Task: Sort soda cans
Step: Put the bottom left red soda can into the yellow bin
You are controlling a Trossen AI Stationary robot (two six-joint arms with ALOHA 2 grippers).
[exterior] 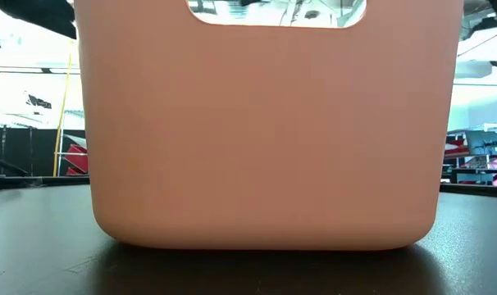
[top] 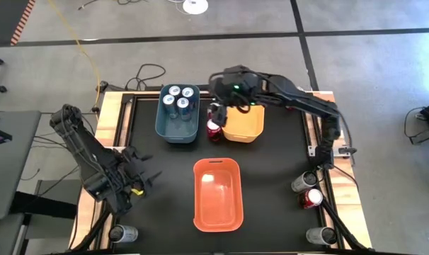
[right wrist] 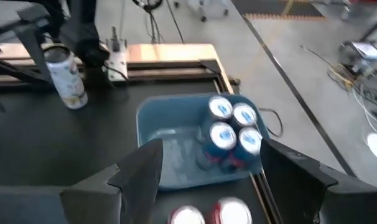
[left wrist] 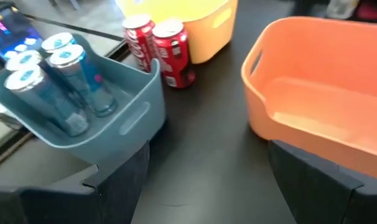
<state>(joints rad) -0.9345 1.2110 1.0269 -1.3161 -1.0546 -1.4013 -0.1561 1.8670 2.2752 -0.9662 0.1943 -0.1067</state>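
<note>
The right gripper hangs with its fingers spread and holding nothing, right above 2 red cans that stand upright and touching each other in the gap between the blue bin and the yellow bin. The step in hand looks like picking up a red can; in the right wrist view the silver tops of those 2 cans sit just below and between the open fingers. The next move likely takes the right gripper away to the right, past the yellow bin, to the red can near the right arm's base. 4 blue cans with silver tops already stand upright, bunched at one end of the blue bin; the orange bin holds nothing visible. 3 more cans, 2 silver and 1 red, wait on the table edge near the right arm's base, and 1 silver can near the left arm's. The left gripper waits, fingers released, beside the orange bin.
</note>
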